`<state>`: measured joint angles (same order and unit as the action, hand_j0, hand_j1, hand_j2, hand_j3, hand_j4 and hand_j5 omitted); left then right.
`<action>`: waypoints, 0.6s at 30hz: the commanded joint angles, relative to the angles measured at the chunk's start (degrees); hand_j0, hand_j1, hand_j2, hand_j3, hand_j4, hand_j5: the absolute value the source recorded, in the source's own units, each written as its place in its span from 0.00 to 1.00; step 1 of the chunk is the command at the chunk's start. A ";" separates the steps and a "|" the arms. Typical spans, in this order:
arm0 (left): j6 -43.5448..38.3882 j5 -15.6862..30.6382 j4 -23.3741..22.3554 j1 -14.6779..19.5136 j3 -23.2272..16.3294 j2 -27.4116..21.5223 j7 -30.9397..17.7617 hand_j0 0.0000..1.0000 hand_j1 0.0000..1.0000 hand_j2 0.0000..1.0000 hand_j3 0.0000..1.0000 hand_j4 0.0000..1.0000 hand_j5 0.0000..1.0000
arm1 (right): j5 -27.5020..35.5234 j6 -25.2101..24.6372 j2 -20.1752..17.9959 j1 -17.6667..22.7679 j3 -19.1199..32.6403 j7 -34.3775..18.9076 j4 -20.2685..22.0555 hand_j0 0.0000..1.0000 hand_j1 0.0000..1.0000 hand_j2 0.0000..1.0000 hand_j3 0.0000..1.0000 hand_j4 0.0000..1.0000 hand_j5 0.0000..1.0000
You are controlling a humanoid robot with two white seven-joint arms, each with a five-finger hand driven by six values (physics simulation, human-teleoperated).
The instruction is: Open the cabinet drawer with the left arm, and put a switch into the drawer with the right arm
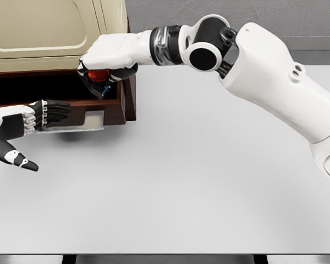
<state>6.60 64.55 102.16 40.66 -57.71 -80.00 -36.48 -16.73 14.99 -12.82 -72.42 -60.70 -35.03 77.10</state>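
A wide white table (209, 187) fills most of the view, with a grey wall behind it and a dark strip of floor along the near edge. At the far left stands a cabinet (55, 27) with a cream panelled upper part and a dark brown wooden lower part. Its drawer (124, 102) is pulled out toward the near side, showing a dark interior and a pale front panel low on its near face.

The right arm comes in from the right edge, crosses above the table and reaches to the far left, so that the right hand (107, 69) hangs over the right end of the open drawer. Its fingers are curled down around the switch (99, 75), a small red thing with a dark body and a short blue part sticking out below the hand. The switch is held just above the drawer's opening; whether it touches the drawer cannot be told.

The left hand (44, 114) enters from the left edge, just at the drawer's front. Its dark fingers reach toward the pale panel and its thumb hangs free nearer; whether they grip anything cannot be told.

No writing or brand marks can be read.
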 commanded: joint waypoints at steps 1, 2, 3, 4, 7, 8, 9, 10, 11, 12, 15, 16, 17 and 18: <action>0.25 -14.45 -1.00 -0.05 -4.25 -0.06 1.48 1.00 1.00 1.00 1.00 1.00 1.00 | -0.59 -0.13 0.25 0.00 0.06 0.03 -0.46 0.46 0.46 0.46 0.46 0.46 0.46; 0.25 -14.54 -1.00 -0.05 -4.25 -0.06 1.48 1.00 1.00 1.00 1.00 1.00 1.00 | -0.59 -0.13 0.25 -0.26 0.06 0.03 -0.46 0.46 0.46 0.46 0.46 0.46 0.46; 0.25 -14.54 -1.00 -0.05 -4.16 -0.06 1.48 1.00 1.00 1.00 1.00 1.00 1.00 | -0.59 -0.22 0.25 -0.26 0.06 0.03 -0.46 0.46 0.46 0.46 0.46 0.46 0.46; 0.25 -14.54 -1.00 -0.05 -4.16 -0.06 1.48 1.00 1.00 1.00 1.00 1.00 1.00 | -0.59 -0.22 0.25 -0.26 0.06 0.03 -0.55 0.46 0.46 0.46 0.46 0.46 0.46; 0.25 -14.54 -1.00 -0.05 -4.16 -0.06 1.48 1.00 1.00 1.00 1.00 1.00 1.00 | -0.68 -1.27 0.52 -0.18 0.06 0.03 -0.99 0.82 0.82 0.82 0.82 0.82 0.82; 0.34 -14.54 -1.00 -0.05 -4.08 -0.06 1.48 1.00 1.00 1.00 1.00 1.00 1.00 | -0.68 -3.12 0.52 -0.18 0.06 0.03 -0.90 1.00 1.00 1.00 1.00 1.00 1.00; 0.34 -14.54 -1.00 -0.05 -4.08 -0.06 1.48 1.00 1.00 1.00 1.00 1.00 1.00 | -0.68 -3.21 0.52 -0.18 0.06 0.03 -0.73 1.00 1.00 1.00 1.00 1.00 1.00; 0.34 -14.54 -1.00 -0.05 -4.08 -0.06 1.48 1.00 1.00 1.00 1.00 1.00 1.00 | -0.59 -3.12 0.52 -0.18 0.14 0.03 -0.55 1.00 1.00 1.00 1.00 1.00 1.00; 0.34 -14.54 -1.00 -0.05 -4.08 -0.06 1.48 1.00 1.00 1.00 1.00 1.00 1.00 | -0.59 -3.03 0.52 -0.18 0.14 0.03 -0.46 1.00 1.00 1.00 1.00 1.00 1.00; 0.34 -14.54 -1.00 -0.05 -4.08 -0.06 1.48 1.00 1.00 1.00 1.00 1.00 1.00 | -0.59 -2.95 0.52 -0.18 0.14 0.03 -0.29 1.00 1.00 1.00 1.00 1.00 1.00; 0.34 -14.54 -1.00 -0.05 -4.08 0.02 1.48 1.00 1.00 1.00 1.00 1.00 1.00 | -0.50 -2.59 0.52 -0.09 0.14 0.03 -0.02 1.00 1.00 1.00 1.00 1.00 1.00; 0.34 -14.54 -1.00 -0.05 -4.08 0.02 1.48 1.00 1.00 1.00 1.00 1.00 1.00 | -0.41 -2.51 0.34 -0.09 0.14 0.03 1.64 1.00 1.00 1.00 1.00 1.00 1.00; 0.34 -14.54 -1.09 -0.05 -4.08 -0.06 1.48 1.00 1.00 1.00 1.00 1.00 1.00 | -0.32 -2.42 -0.27 0.00 0.06 0.03 4.45 1.00 1.00 1.00 1.00 1.00 1.00; 0.34 -14.63 -1.08 -0.05 -4.08 0.02 1.48 1.00 1.00 1.00 1.00 1.00 1.00 | -0.24 -2.07 -1.59 0.09 -0.03 0.03 7.26 1.00 1.00 1.00 1.00 1.00 1.00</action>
<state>7.37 62.71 102.13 40.64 -57.96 -80.00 -34.80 -17.17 12.81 -13.40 -72.07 -60.70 -35.03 80.91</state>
